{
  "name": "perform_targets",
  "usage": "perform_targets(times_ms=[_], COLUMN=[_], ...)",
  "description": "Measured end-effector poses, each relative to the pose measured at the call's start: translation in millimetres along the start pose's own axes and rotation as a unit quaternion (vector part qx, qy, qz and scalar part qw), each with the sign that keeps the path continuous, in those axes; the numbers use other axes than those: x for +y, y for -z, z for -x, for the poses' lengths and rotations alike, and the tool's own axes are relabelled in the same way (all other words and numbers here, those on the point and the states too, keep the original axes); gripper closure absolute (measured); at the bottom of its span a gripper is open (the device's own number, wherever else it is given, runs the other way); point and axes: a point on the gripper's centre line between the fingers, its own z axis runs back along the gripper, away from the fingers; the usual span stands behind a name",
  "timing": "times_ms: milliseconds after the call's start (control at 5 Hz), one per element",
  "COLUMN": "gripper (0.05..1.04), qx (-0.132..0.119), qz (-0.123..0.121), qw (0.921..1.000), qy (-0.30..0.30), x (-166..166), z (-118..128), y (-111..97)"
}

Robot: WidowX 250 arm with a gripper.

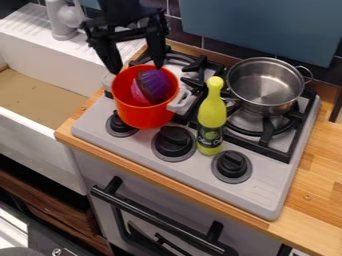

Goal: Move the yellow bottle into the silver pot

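The black gripper (137, 66) hangs over the orange pot at the upper left, its two fingers spread apart and pointing down near the pot's back rim. It is open, left of the yellow bottle and apart from it. The yellow bottle (212, 117) with a dark label stands upright at the stove's front middle, between two black knobs. Behind it to the right, the silver pot (257, 82) rests on the right burner; its inside shows bare metal.
An orange pot (143, 116) with grey handles sits on the left burner, holding a purple and pink object (152, 86). Black knobs (232, 164) line the stove's front. A white sink (40, 120) lies left, a wooden counter (320, 180) right, and a blue-grey panel (267, 25) behind.
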Motion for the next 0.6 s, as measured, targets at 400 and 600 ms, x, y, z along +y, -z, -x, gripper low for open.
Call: perform_targets(times_ms=[400, 600], gripper=[0.086, 0.086], qx=[-0.015, -0.04], qz=[0.002, 0.003], qw=[0.9995, 0.999], qy=[-0.027, -0.017], x=[-12, -30], z=[-3, 9], y=[-28, -37])
